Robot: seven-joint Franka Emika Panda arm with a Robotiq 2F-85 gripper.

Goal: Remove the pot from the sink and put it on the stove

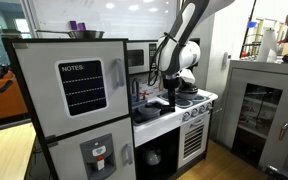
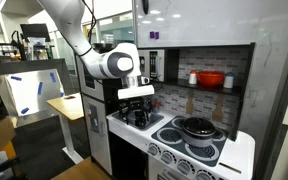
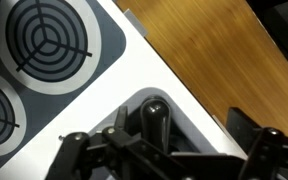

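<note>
1. The black two-fingered tool (image 3: pixel 171 142) hangs spread wide. In the wrist view its fingers (image 3: pixel 74 148) stand far apart at the lower edge, and nothing is pinched between them. I cannot tell whether they touch anything.
2. In both exterior views the tool (image 2: pixel 136 100) sits low over the sink end of a toy kitchen, hung from the white arm (image 2: pixel 114 64).
3. The bench (image 3: pixel 134 60) is a white play-kitchen counter with grey ringed stove burners (image 3: pixel 44 40) and a rounded sink basin (image 3: pixel 187 101). Wooden flooring (image 3: pixel 214 50) runs past its edge.
4. In an exterior view a grey toy fridge with a "NOTES:" board (image 1: pixel 81 87) stands beside the counter. A red bowl (image 2: pixel 211 78) rests on the shelf above the stove.
5. The dark pot (image 3: pixel 154 118) appears to lie in the basin, directly under the tool and between its fingers. Only a rounded handle-like stub shows.
6. A separate dark round vessel (image 2: pixel 197 127) sits on a burner, apart from the tool.
</note>
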